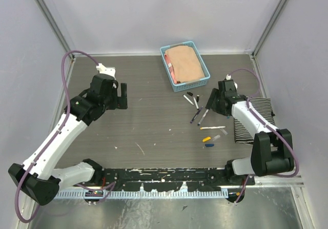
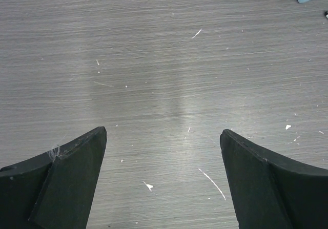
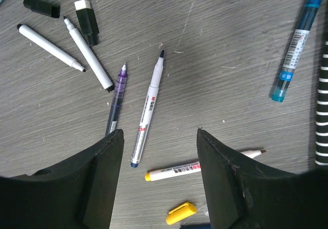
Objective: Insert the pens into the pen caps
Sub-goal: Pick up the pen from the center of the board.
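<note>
R gripper [image 3: 159, 137] hangs low over the table [image 1: 154, 131], jaws apart, clamped on nothing. A white pen w/ dark tip [image 3: 148, 106] lies in the gap btwn its fingers [image 3: 102, 162]; we see bare table either side of the barrel. In top view this gripper [image 1: 207, 108] sits near the blue basket [image 1: 189, 85], on the side toward the arm bases and a bit right.

L gripper [image 2: 163, 137] is spread wide over bare table, holding nothing. It [image 1: 122, 93] is well left of the basket, whose corner just shows at the top right of the L wrist view.

The pens are loose on the table, on the basket's base-ward side:
- purple pen [image 3: 117, 96], just beside the white one
- two white pens [image 3: 50, 47] [image 3: 88, 60], closer to the basket
- white pen w/ yellow end [image 3: 174, 171], further from it
- blue see-thru pen [image 3: 294, 47], off to the right

Caps lie off the pens: two black caps [image 3: 41, 7] [image 3: 86, 20] nearest the basket. The yellow cap [image 3: 180, 213] and blue cap [image 1: 209, 145] are furthest from it.

The basket holds a tan cloth [image 1: 184, 60]. A striped cloth [image 1: 251, 119] lies right of the pens.
</note>
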Robot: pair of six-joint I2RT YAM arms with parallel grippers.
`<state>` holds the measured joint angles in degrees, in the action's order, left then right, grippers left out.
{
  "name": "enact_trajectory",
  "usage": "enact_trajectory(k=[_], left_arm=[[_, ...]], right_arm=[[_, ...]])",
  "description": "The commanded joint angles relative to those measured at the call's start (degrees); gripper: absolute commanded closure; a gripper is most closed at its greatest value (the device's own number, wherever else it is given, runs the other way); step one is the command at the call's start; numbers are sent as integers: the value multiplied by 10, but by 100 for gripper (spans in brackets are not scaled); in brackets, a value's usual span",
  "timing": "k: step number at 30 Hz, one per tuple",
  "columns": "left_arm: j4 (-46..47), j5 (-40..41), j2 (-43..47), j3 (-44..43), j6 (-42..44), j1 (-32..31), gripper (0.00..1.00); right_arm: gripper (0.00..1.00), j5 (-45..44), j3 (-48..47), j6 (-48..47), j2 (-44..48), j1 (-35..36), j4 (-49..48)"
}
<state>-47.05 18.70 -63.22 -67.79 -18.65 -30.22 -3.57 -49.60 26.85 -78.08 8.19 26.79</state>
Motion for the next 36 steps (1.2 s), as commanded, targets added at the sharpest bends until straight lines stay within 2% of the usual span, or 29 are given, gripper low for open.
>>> enact_trajectory(k=[1,13,36], left_arm=[[3,-31,7,9,7,20,2],[18,-119,18,24,-2,98,2],[16,-117,22,29,-3,105,2]], right_arm=[[37,5,-10,25,-19,18,-35],[46,-33,-19,49,-76,47,-41],[60,-78,-51,49,-140,74,-35]])
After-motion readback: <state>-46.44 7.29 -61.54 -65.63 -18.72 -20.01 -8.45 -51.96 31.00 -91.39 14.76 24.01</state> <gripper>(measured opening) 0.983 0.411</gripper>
